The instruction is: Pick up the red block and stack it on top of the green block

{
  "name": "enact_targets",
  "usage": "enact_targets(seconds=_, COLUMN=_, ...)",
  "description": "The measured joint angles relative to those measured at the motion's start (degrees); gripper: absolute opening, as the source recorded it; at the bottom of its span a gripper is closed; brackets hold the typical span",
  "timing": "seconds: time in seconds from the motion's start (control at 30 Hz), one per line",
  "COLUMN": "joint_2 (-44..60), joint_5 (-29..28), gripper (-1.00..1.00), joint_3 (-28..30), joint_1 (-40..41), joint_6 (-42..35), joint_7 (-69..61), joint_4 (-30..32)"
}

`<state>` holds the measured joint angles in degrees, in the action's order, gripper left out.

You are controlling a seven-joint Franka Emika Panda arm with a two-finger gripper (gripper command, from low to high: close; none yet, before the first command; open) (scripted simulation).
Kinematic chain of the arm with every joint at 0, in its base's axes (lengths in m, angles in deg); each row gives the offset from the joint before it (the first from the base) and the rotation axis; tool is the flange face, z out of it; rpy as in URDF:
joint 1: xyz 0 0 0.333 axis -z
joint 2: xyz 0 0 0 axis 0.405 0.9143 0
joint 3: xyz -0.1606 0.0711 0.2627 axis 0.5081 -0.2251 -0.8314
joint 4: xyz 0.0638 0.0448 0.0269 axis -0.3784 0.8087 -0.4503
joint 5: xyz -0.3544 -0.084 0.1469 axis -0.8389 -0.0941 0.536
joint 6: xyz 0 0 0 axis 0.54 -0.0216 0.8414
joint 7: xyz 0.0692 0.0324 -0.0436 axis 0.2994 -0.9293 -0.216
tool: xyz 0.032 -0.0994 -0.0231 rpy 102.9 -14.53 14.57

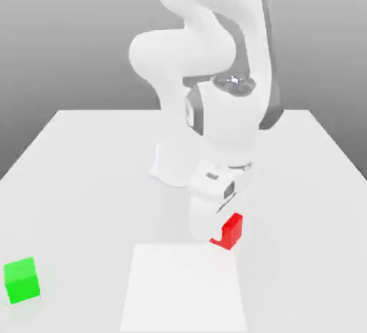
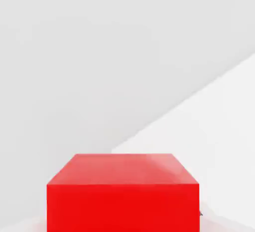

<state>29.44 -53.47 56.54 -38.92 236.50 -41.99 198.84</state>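
- Red block [image 1: 231,230] sits on the table [image 1: 86,174], right under your arm's hand, with the gripper [image 1: 215,233] lowered over it and hiding its side toward the exterior view's left
- You'll find the pincer drawn together on the red block; in the hand view that block [image 2: 122,193] looms close
- Just in front of it, nearer the camera, a lighter square patch [image 1: 183,288] lies flat on the tabletop
- Green block [image 1: 21,280] rests well apart from the red one, near the table's front corner on the exterior view's left, nothing on top of it
- Farther back you see the white arm [image 1: 208,38] rising from its base
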Motion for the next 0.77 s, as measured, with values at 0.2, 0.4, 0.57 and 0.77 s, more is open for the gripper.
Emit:
enact_targets(seconds=0.2, joint_2=4.23, joint_5=2.67, gripper=-1.00, joint_3=7.58, joint_1=12.20, joint_6=-6.61, joint_7=1.78, joint_4=-10.65)
enact_targets(seconds=0.4, joint_2=10.73, joint_5=5.47, gripper=-1.00, joint_3=14.28, joint_1=24.24, joint_6=-12.71, joint_7=3.89, joint_4=-22.93)
enact_targets(seconds=0.57, joint_2=18.40, joint_5=10.10, gripper=-1.00, joint_3=16.69, joint_1=29.99, joint_6=-11.83, joint_7=2.58, joint_4=-29.16)
enact_targets(seconds=0.77, joint_2=22.48, joint_5=12.96, gripper=1.00, joint_3=15.03, joint_1=31.48, joint_6=-8.50, joint_7=0.63, joint_4=-29.67)
